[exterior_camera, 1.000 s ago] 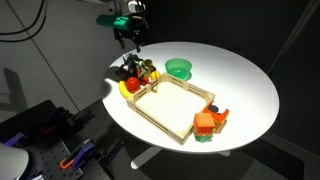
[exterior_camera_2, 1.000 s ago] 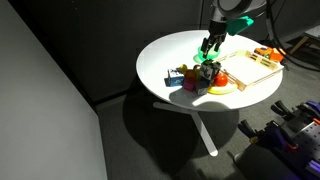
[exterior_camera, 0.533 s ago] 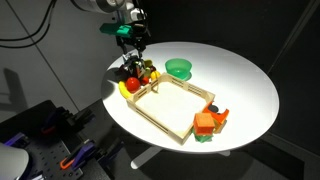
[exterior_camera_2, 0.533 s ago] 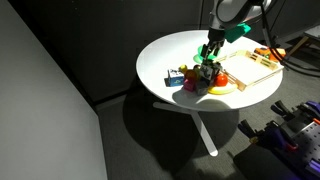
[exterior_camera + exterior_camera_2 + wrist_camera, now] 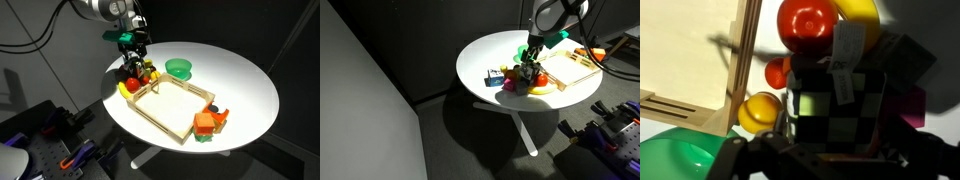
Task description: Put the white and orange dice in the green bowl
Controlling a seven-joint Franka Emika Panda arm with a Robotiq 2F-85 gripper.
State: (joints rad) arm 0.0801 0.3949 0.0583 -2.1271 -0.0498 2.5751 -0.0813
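The gripper (image 5: 131,61) hangs low over the pile of toy fruit (image 5: 139,79) near the desk (image 5: 245,80) edge, jaws spread, grasping nothing; the green bowl (image 5: 179,68) sits just beside the wooden tray (image 5: 176,106); the dice-like checkered cube is right under the jaws.

on my desk (image 5: 245,85) i see the tray (image 5: 155,118) near the middle. a pile of toy food (image 5: 138,78) lies just outside one tray corner, and the bowl (image 5: 179,68) sits near it, behind the tray's far side. a blocky toy (image 5: 208,123) stands at the opposite corner. the claw (image 5: 132,66) hangs right above the pile.
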